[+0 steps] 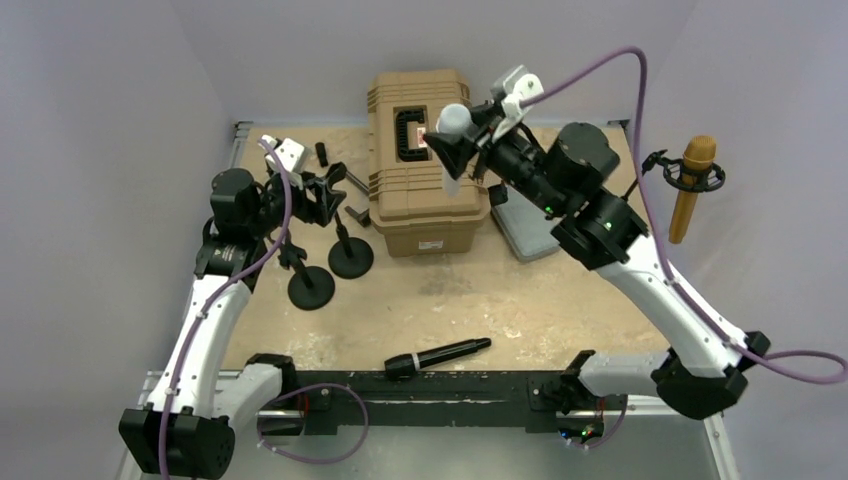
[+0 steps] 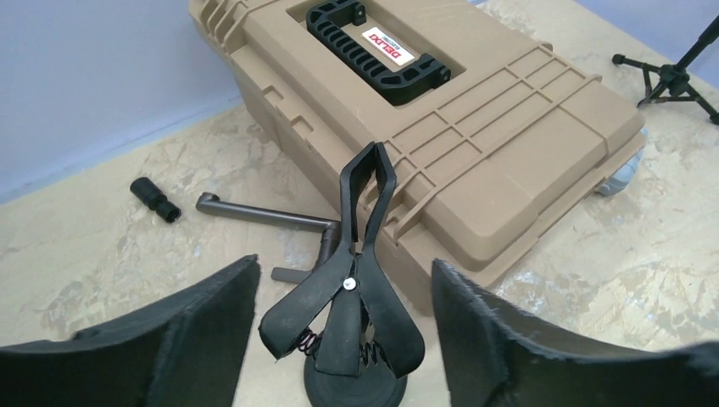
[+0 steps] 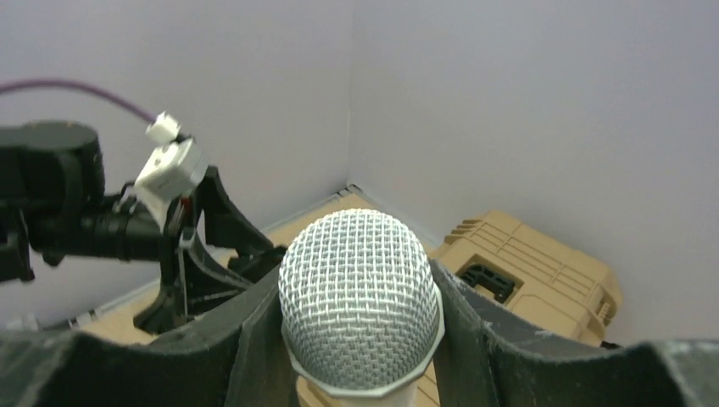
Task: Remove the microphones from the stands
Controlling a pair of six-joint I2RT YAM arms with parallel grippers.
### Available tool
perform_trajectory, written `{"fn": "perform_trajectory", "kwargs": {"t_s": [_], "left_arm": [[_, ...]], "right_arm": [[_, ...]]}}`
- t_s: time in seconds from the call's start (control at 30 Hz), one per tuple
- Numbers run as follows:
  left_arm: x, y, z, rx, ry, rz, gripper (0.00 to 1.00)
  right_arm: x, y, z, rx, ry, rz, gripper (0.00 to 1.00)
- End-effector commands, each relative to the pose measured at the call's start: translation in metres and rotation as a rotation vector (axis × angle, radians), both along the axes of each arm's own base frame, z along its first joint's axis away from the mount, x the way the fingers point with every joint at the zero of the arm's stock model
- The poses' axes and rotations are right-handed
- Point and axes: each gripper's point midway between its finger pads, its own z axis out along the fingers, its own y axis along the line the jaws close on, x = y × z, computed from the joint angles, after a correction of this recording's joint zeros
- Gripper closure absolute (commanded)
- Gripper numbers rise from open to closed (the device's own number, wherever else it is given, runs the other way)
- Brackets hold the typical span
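My right gripper (image 1: 455,150) is shut on a white microphone (image 1: 452,128) with a silver mesh head and holds it in the air above the tan case. In the right wrist view the mesh head (image 3: 360,280) sits between my two black fingers (image 3: 475,339). The black spring clip (image 2: 348,297) of a round-based stand (image 1: 350,258) stands empty. My left gripper (image 2: 343,271) is open, with a finger on each side of the clip and not touching it. It also shows in the top view (image 1: 325,195), left of the case.
A tan hard case (image 1: 425,190) with a black handle sits at the back centre. A second round-based stand (image 1: 311,287) stands near the first. A black microphone (image 1: 437,357) lies near the front edge. A gold microphone (image 1: 692,185) hangs in a mount at the right. A metal rod (image 2: 263,216) and a small black cylinder (image 2: 154,197) lie left of the case.
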Motion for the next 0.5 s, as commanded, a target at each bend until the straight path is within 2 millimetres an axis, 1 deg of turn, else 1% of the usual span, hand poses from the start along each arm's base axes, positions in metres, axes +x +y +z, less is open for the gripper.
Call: {"fn": "perform_trajectory", "kwargs": {"t_s": [0.0, 0.07, 0.1, 0.17, 0.23, 0.3, 0.37, 0.4, 0.47], "left_arm": [[-0.004, 0.001, 0.013, -0.027, -0.024, 0.022, 0.19], [-0.006, 0.002, 0.017, -0.032, -0.032, 0.026, 0.15], [-0.007, 0.003, 0.020, -0.032, -0.037, 0.033, 0.13], [-0.008, 0.007, 0.023, -0.030, -0.050, 0.056, 0.12], [-0.009, 0.010, 0.026, -0.027, -0.063, 0.077, 0.12], [-0.010, 0.014, 0.029, -0.046, -0.063, 0.107, 0.12], [-0.011, 0.019, 0.031, -0.042, -0.066, 0.137, 0.12], [-0.012, 0.022, 0.032, -0.037, -0.066, 0.152, 0.13], [-0.012, 0.027, 0.034, -0.034, -0.072, 0.182, 0.13]], "right_arm": [[-0.032, -0.009, -0.065, -0.289, -0.008, 0.115, 1.00], [-0.040, -0.020, -0.088, -0.325, 0.027, 0.111, 1.00], [-0.042, -0.022, -0.103, -0.351, 0.055, 0.117, 1.00], [-0.046, -0.020, -0.140, -0.414, 0.130, 0.141, 1.00], [-0.051, -0.013, -0.183, -0.492, 0.217, 0.170, 1.00], [-0.060, 0.000, -0.218, -0.570, 0.260, 0.173, 1.00], [-0.068, 0.012, -0.252, -0.686, 0.266, 0.148, 1.00], [-0.070, 0.018, -0.271, -0.747, 0.278, 0.146, 1.00], [-0.067, 0.026, -0.311, -0.867, 0.322, 0.137, 1.00]]}}
